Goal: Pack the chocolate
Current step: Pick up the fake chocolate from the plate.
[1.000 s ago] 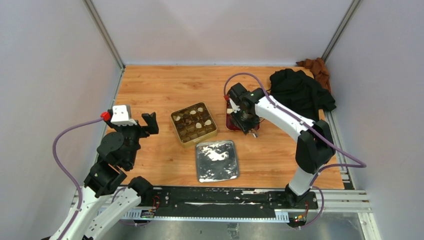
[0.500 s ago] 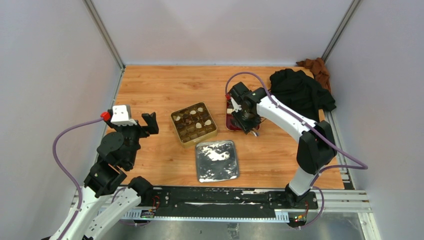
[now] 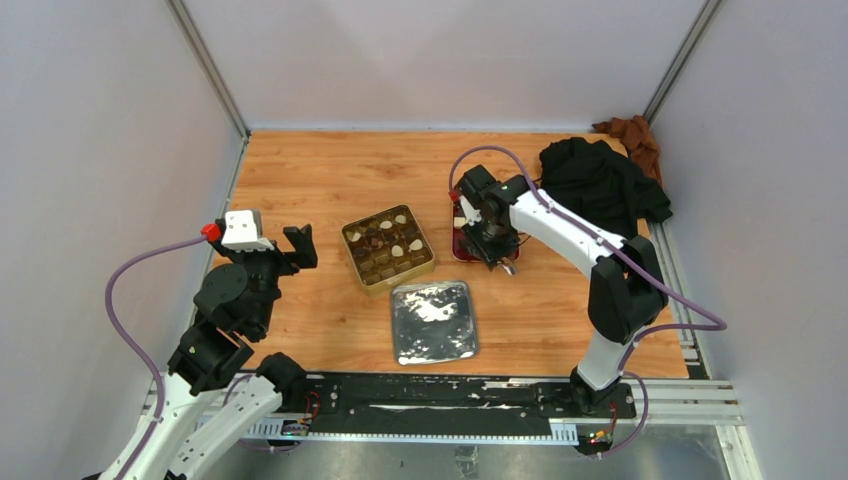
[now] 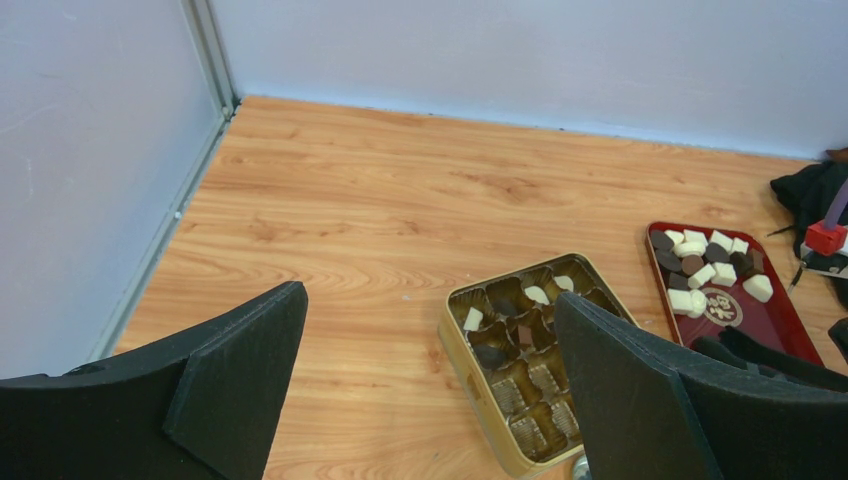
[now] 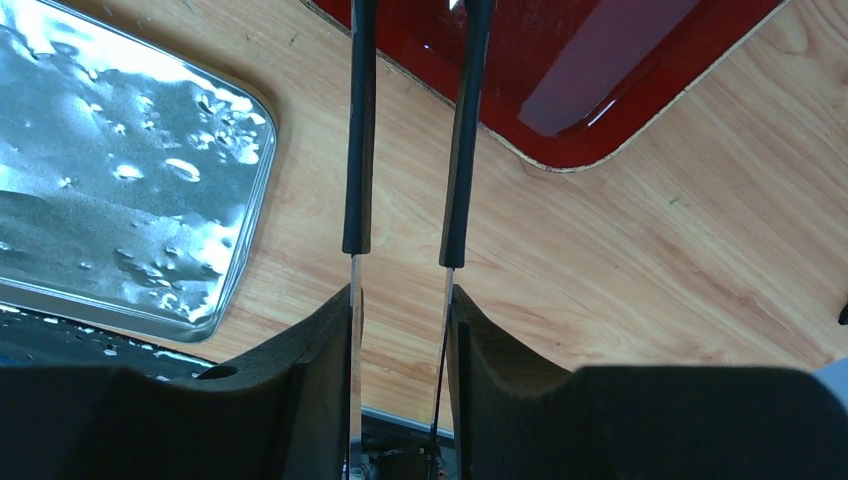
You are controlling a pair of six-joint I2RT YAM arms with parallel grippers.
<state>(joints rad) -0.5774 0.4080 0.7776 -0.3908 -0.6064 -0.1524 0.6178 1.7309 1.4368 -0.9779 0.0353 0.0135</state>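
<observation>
Cream-white and dark chocolate pieces (image 4: 700,265) lie at the far end of a red tray (image 4: 790,320). A few more sit in the far compartments of the gold tin (image 4: 505,395), which has a brown grid insert. My right gripper (image 5: 403,300) hangs over the red tray (image 5: 600,80) and is shut on a pair of metal tongs (image 5: 358,150) with black sleeves. The tong tips run out of the top of the right wrist view. In the top view that gripper (image 3: 490,240) covers most of the tray. My left gripper (image 4: 430,300) is open, held high at the left.
A silver tin lid (image 3: 433,321) lies upside down in front of the gold tin (image 3: 388,245). A black cloth (image 3: 600,180) and a brown cloth (image 3: 630,135) are heaped at the back right corner. Grey walls close in three sides.
My right wrist has stayed in place over the red tray, still holding the tongs. The left arm has not moved.
</observation>
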